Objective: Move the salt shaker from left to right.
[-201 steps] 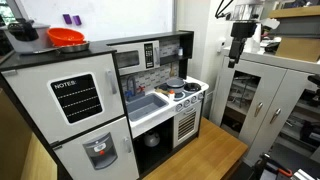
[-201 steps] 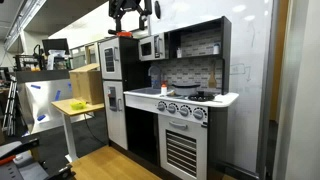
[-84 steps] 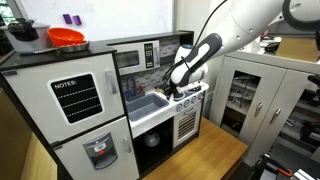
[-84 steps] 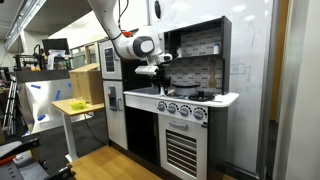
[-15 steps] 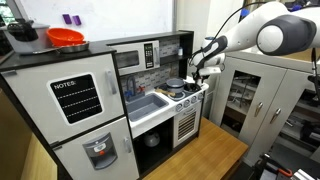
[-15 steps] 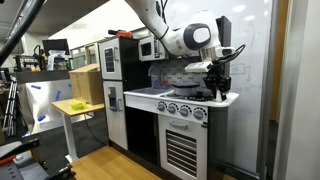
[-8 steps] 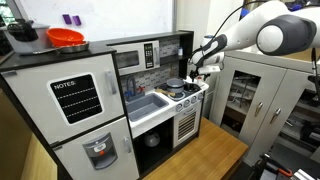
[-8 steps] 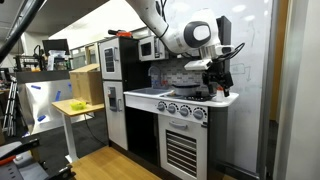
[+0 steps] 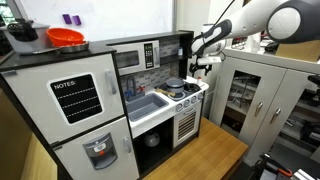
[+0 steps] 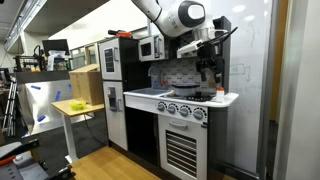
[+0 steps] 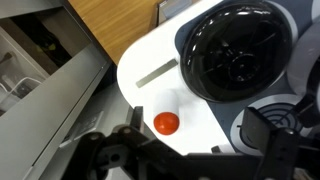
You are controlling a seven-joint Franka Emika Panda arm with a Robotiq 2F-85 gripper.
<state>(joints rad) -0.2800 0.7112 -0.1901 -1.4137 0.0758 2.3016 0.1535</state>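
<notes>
The salt shaker (image 11: 166, 123), white with an orange-red top, stands upright on the white stove counter (image 11: 150, 75) near its right-hand corner, seen from above in the wrist view. My gripper (image 11: 200, 135) hangs above it, open and empty, with the shaker just inside the left finger and touching neither. In both exterior views the gripper (image 9: 198, 66) (image 10: 207, 68) is raised a little above the toy kitchen's stove top. The shaker is small but visible in the exterior views.
A black pan (image 11: 238, 52) sits on a burner beside the shaker. The toy kitchen has a sink (image 9: 147, 104), a microwave (image 9: 133, 57) and a fridge (image 9: 75, 110). An orange bowl (image 9: 66, 38) sits on top. A metal cabinet (image 9: 262, 100) stands close by.
The gripper has lifted straight up from the right end of the stove counter. The shaker stays standing on the counter below it.
</notes>
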